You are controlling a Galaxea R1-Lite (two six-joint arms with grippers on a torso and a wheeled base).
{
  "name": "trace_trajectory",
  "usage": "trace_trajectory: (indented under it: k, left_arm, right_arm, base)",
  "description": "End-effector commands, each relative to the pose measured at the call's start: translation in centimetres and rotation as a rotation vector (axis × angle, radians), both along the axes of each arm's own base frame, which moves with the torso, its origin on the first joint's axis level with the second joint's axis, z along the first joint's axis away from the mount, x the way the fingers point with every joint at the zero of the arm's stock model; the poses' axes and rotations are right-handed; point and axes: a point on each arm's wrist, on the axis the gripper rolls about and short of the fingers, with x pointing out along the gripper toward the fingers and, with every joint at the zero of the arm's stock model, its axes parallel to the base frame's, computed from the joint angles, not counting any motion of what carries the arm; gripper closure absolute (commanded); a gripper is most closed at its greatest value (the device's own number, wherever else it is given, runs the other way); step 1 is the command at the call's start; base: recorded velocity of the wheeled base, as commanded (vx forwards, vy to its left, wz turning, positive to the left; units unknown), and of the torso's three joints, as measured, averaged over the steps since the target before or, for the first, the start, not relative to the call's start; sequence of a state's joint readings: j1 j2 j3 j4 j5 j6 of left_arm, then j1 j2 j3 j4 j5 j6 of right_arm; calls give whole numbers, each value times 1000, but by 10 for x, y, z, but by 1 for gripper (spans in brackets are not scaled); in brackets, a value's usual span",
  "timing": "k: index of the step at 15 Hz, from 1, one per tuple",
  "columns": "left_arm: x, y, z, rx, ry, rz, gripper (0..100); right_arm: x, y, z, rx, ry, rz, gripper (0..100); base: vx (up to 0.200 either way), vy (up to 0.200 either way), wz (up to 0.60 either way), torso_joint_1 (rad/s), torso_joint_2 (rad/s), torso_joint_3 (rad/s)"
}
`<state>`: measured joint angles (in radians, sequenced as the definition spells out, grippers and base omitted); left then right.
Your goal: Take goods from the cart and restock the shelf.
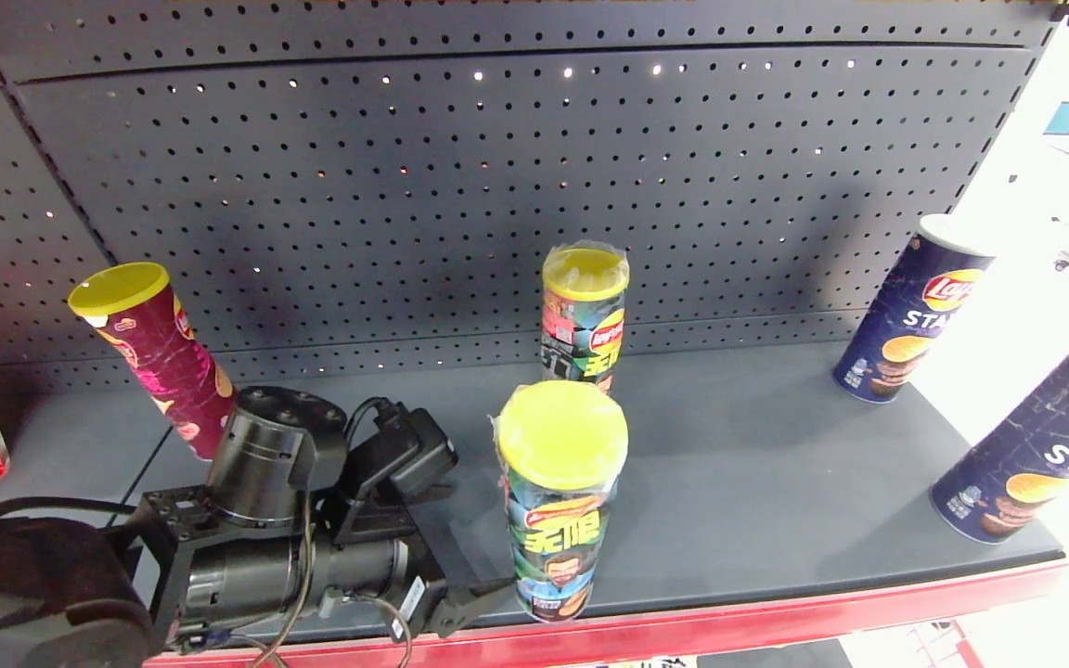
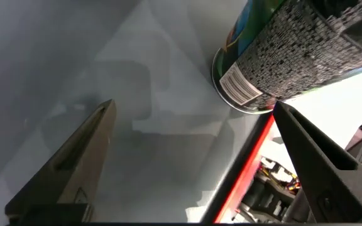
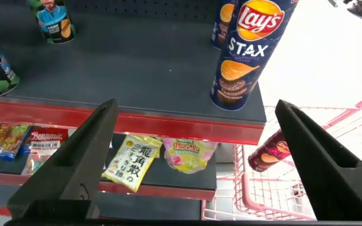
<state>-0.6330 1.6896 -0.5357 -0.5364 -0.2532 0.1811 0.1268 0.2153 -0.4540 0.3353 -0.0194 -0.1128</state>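
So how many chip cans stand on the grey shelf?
5: magenta yellow-lidded can at left; green-blue yellow-lidded cans centre, front and back; dark blue cans at right, near and far.

Strong light comes from the right. Past the end of the shelf (image 1: 776,482) everything is blown out white, and glare washes the blue can (image 1: 1022,455) at that edge. The left side is dimmer. Soft can shadows fall on the perforated back panel (image 1: 405,186), with pinpoints of light through its holes. Panel seams bow near the head view's corners. In the right wrist view the floor (image 3: 338,63) is overexposed.
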Motion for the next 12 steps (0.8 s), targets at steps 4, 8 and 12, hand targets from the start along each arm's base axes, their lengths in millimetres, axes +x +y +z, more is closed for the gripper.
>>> trace_trajectory:
  k: [4,8,12]
  left_arm:
    - [2,-3,-3,6,8,-5,0]
    - [4,-5,-4,7,9,-7,0]
    - [4,-10,-5,0,-1,-19,0]
  right_arm:
    - [1,0,0,-2,8,2,0]
    - [1,0,1,-1,5,0,0]
    - [1,0,0,-1,6,2,0]
  base:
    - [0,0,0,0,0,0]
    - [0,0,0,0,0,0]
    - [0,0,0,0,0,0]
